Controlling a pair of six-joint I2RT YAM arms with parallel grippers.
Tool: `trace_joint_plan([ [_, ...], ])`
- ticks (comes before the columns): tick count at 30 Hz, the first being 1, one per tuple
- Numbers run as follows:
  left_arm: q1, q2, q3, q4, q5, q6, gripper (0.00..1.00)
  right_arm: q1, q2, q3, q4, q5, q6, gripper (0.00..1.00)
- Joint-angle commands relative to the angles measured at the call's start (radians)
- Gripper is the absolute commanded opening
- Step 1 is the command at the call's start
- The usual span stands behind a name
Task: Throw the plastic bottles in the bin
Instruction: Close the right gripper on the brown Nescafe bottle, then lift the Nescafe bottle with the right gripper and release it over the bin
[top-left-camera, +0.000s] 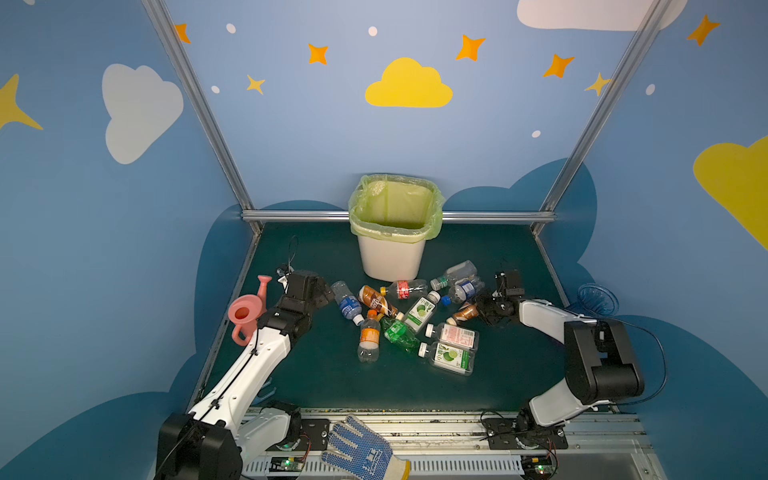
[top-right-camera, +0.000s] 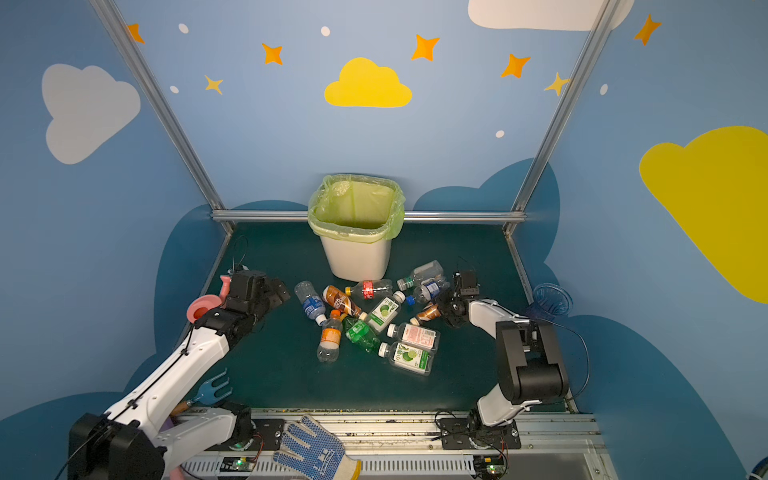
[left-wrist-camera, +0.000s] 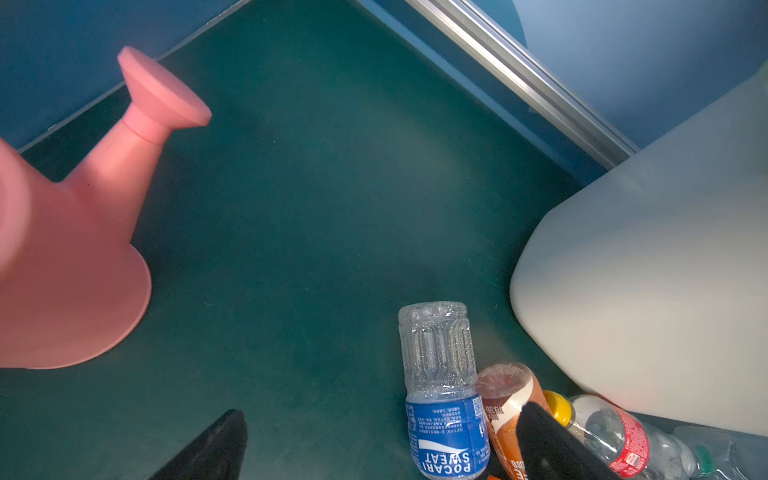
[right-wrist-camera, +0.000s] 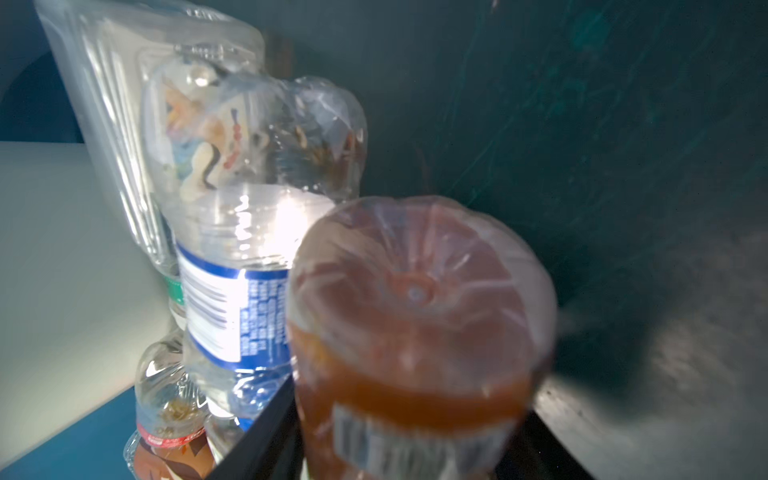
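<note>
The white bin (top-left-camera: 390, 257) with a yellow-green bag stands at the back middle of the green mat in both top views. Several plastic bottles (top-left-camera: 409, 320) lie in a heap in front of it. My right gripper (top-left-camera: 478, 311) is at the heap's right edge, shut on a small brown bottle (right-wrist-camera: 415, 311) whose base fills the right wrist view. My left gripper (top-left-camera: 328, 291) hangs open at the heap's left edge. In the left wrist view a blue-labelled clear bottle (left-wrist-camera: 444, 415) lies between its fingertips (left-wrist-camera: 548, 444), near one of them, beside a brown-labelled bottle (left-wrist-camera: 507, 399).
A pink watering can (top-left-camera: 247, 311) stands left of my left arm. A blue ribbed vase (top-left-camera: 596, 299) sits off the mat at the right. A blue-dotted glove (top-left-camera: 361, 451) lies on the front rail and a blue hand rake (top-right-camera: 214, 390) at the front left. Aluminium rails edge the mat.
</note>
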Motion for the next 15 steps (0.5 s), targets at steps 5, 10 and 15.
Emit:
trace_joint_plan([
  [5, 0.016, -0.007, -0.027, -0.008, -0.004, -0.019, 1.00, -0.010, -0.129, 0.021, -0.092, 0.087, -0.072, 0.53],
  [10, 0.032, 0.018, -0.046, -0.007, -0.007, -0.058, 1.00, -0.039, -0.270, 0.108, -0.168, 0.145, -0.167, 0.51],
  [15, 0.083, 0.045, -0.091, 0.036, 0.058, -0.091, 1.00, -0.149, -0.430, 0.350, -0.257, 0.163, -0.342, 0.51],
])
